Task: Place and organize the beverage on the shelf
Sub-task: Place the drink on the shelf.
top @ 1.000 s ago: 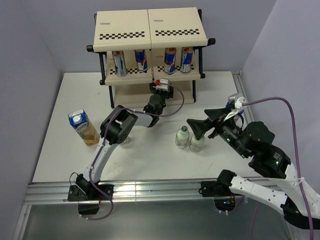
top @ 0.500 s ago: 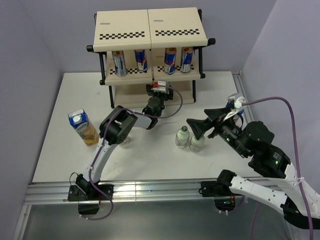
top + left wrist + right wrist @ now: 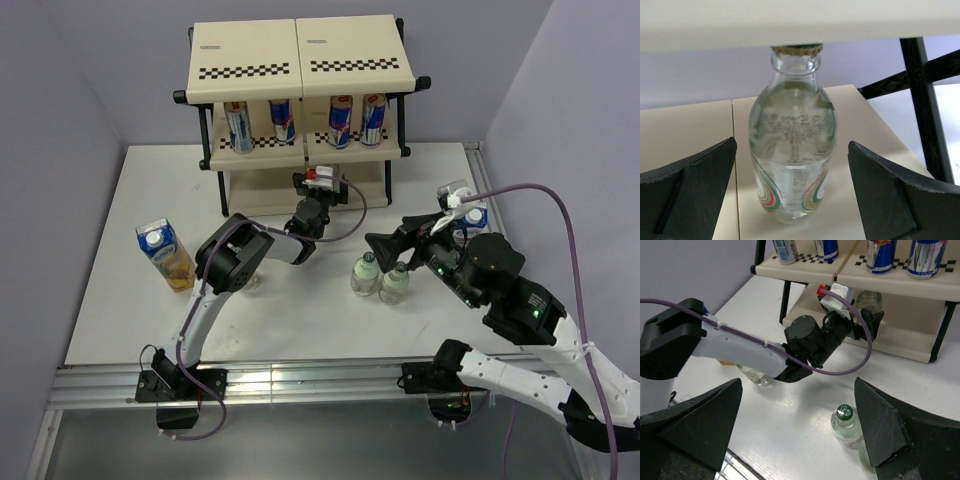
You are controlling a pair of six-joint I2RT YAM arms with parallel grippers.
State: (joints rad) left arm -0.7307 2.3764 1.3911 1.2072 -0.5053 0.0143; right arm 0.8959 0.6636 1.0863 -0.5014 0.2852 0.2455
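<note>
Left gripper (image 3: 791, 145) wide open around the bottle (image 3: 792, 165) on the bottom shelf (image 3: 685, 130); right gripper (image 3: 799, 382) open, empty. Could knock the bottle over if pulled back crooked.

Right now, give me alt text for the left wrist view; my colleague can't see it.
A small clear bottle stands upright on a cream shelf tier, its cap just under the tier above. The left gripper is open, fingers either side, not touching it.
</note>
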